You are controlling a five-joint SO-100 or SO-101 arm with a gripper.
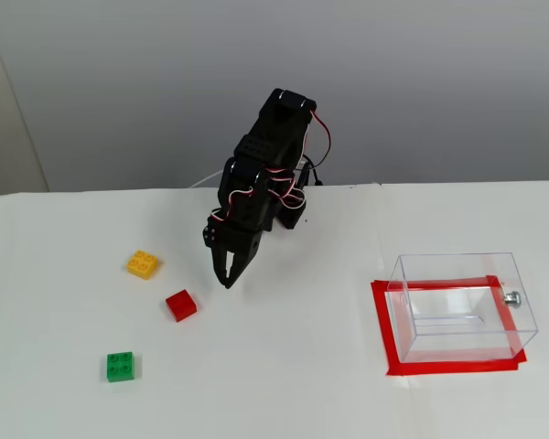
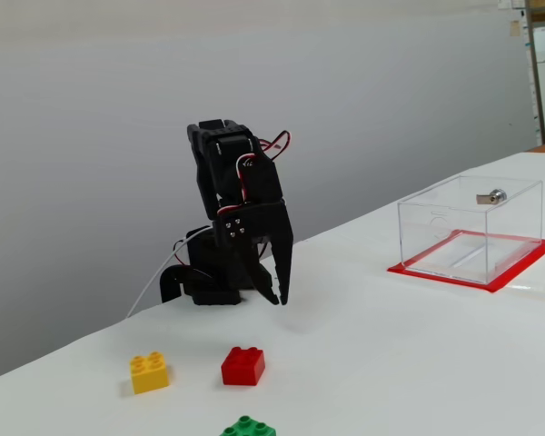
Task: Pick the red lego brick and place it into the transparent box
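Observation:
The red lego brick lies flat on the white table, left of centre; in the other fixed view it sits near the front. My black gripper points down, hanging above the table up and to the right of the brick, apart from it. Its jaws are shut with nothing between them, as the side-on fixed view also shows. The transparent box stands on the right inside a red tape outline, with a small silver knob on one wall and nothing inside.
A yellow studded brick lies up and left of the red one, and a green studded brick lies below it near the front. The arm's base sits at the table's back edge, against a grey wall.

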